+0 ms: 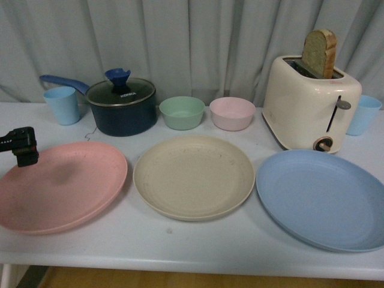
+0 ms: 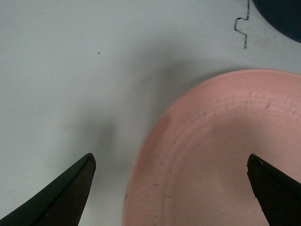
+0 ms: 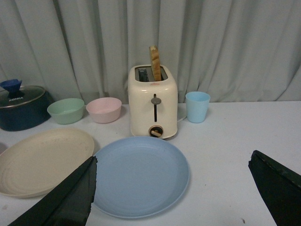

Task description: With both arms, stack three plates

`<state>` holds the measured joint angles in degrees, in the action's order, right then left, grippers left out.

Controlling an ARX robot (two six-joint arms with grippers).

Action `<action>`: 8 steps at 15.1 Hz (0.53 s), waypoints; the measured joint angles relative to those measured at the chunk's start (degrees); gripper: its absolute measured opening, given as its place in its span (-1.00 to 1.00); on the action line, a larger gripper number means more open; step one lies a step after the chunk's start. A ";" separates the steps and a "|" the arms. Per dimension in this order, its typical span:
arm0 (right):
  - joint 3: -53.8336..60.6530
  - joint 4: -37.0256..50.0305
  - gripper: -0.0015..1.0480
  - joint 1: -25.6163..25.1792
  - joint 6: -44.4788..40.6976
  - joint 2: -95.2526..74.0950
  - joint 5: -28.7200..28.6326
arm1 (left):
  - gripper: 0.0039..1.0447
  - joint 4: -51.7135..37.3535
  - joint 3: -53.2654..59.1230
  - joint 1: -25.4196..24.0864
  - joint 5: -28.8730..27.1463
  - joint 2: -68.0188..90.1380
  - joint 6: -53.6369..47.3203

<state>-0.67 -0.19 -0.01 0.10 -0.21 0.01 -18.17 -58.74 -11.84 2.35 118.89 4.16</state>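
On the surface (image 1: 198, 249) before you the pink plate (image 1: 60, 186), beige plate (image 1: 193, 177) and blue plate (image 1: 327, 198) lie unstacked side by side, so your left end effector (image 2: 170, 156) hangs spread wide astride the pink rim, seemingly to grip it, while the right end effector (image 3: 172, 157), equally spread, faces the blue plate.

Bare table (image 1: 192, 246) before the plates (image 1: 193, 177) — toaster (image 1: 306, 105), pot (image 1: 123, 111), bowls (image 1: 182, 113) behind

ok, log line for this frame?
left gripper: open over pink plate edge | right gripper: open, facing blue plate | beige plate: middle | stacked: none
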 joint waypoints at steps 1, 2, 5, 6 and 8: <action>0.00 0.00 0.87 0.00 0.00 0.00 0.00 | 0.88 -1.22 2.16 -1.14 0.96 0.00 -0.31; 0.00 0.00 0.87 0.00 0.00 0.00 0.00 | 0.88 -1.18 3.74 -1.64 2.19 0.00 -1.05; 0.00 0.00 0.87 0.00 0.00 0.00 0.00 | 0.88 0.98 4.13 -2.29 2.82 0.11 -3.43; 0.00 0.00 0.87 0.00 0.00 0.00 -0.02 | 0.80 2.05 4.13 -2.29 2.84 0.11 -4.50; 0.00 0.00 0.87 0.00 0.00 0.00 0.00 | 0.42 4.76 3.91 -2.25 2.54 0.11 -5.92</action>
<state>-0.67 -0.19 -0.01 0.10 -0.21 0.01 -13.41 -54.83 -14.09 4.89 119.00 -1.76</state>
